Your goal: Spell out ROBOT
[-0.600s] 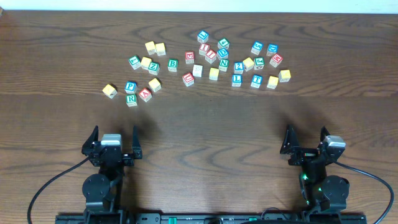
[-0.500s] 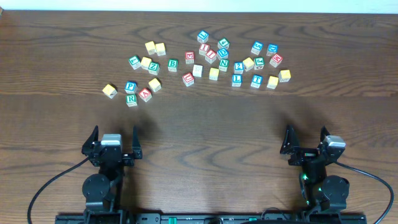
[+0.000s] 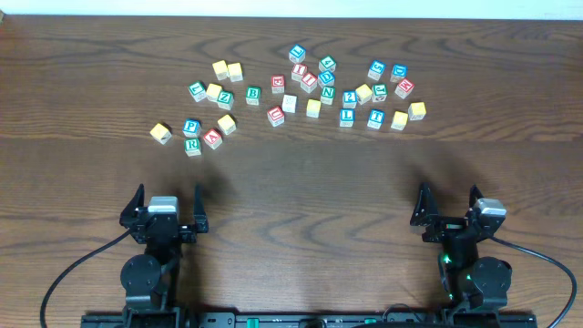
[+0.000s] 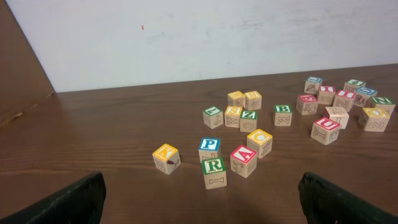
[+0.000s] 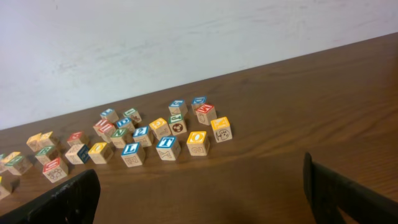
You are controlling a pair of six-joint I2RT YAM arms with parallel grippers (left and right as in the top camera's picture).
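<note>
Two grippers sit at the near edge of the table (image 3: 291,182), well apart. The left gripper (image 3: 168,199) and the right gripper (image 3: 447,200) both have their jaws spread wide, with nothing between them. In each wrist view only the dark fingertips (image 4: 68,202) show at the lower corners, with bare wood between.

Past a strip of bare wood the cubes lie in a loose band across the table, and neither arm touches any of them. Nearest on the left is the R (image 3: 192,145), green letter up, ahead of the left gripper and a little to its right. The red A (image 3: 212,138) is just beside it on the right, and the blue P (image 3: 190,128) sits just behind it.

Farther back, toward the middle of the band, the green B (image 3: 253,95) stands just right of a Z (image 3: 226,97).

On the right side the blue T (image 3: 375,117) lies in the front row, ahead of the right gripper and to its left. It sits between a blue L (image 3: 346,117) on its left and a yellow cube (image 3: 399,119) on its right. From the right wrist, that yellow face looks like an O. Other yellow cubes (image 3: 417,110) are scattered through the band, and I cannot tell which of them carries the second O.

Behind the cubes, beyond the far edge, stands a white wall (image 4: 186,37).
</note>
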